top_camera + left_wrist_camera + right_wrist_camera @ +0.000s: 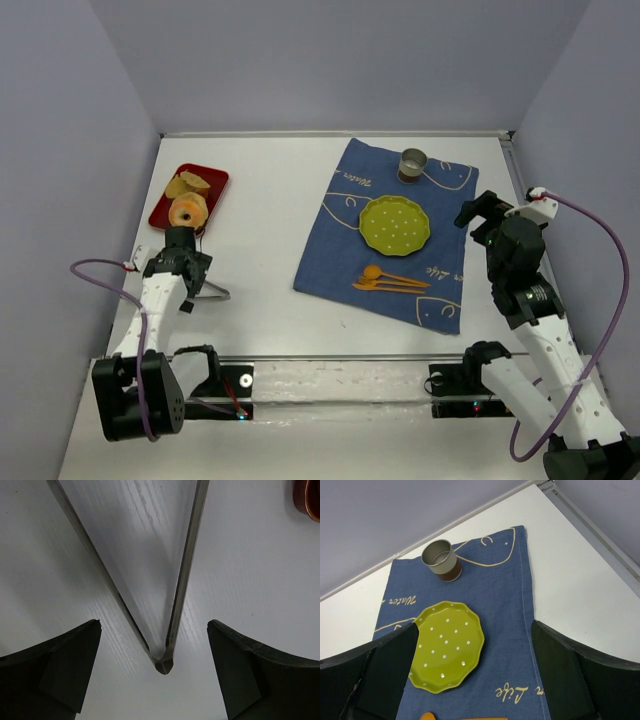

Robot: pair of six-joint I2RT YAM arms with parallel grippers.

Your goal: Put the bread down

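Note:
The bread (pixel 187 211), an orange-golden ring, lies on a red tray (pixel 216 184) at the back left, beside a flat tan piece (pixel 187 183). My left gripper (pixel 188 262) is just in front of the tray, pointing down at the table. In the left wrist view it (pixel 154 625) is open and empty, and its fingers straddle the hinge end of metal tongs (pixel 165 661) lying on the table. The bread is out of that view. My right gripper (pixel 480 215) hovers open and empty over the right part of the blue cloth (pixel 510 630), near the green plate (pixel 447 647).
The tongs (pixel 208 290) lie beside my left arm. A dotted green plate (pixel 395 223), a metal cup (pixel 413 165) and orange cutlery (pixel 390 282) sit on the blue cloth (pixel 340 250). The cup (pixel 441 560) stands behind the plate. A red-brown tray edge (pixel 307 500) shows top right.

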